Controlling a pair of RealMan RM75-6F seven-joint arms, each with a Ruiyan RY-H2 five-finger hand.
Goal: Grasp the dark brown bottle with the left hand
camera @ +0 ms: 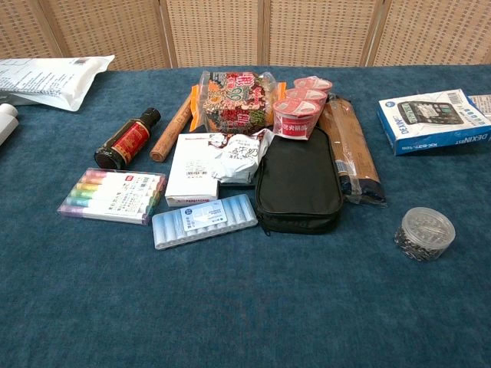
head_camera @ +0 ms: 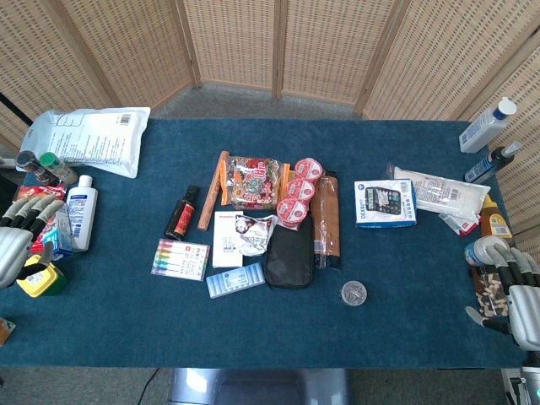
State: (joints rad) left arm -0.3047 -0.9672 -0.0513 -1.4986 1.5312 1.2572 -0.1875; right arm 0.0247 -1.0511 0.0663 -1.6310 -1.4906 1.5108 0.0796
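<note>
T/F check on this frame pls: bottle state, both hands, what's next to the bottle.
1. The dark brown bottle lies on its side on the table. True.
2. The left hand grips the bottle. False: it sits at the table's left edge, far from the bottle, holding nothing.
3. The highlighter pack lies nearer the chest camera than the bottle. True.
4. The bottle stands inside the black pouch. False: it lies on the cloth, well left of the pouch, with the white box between them.
5. The right hand holds the calculator box. False: it is at the table's right edge, apart from the box.
</note>
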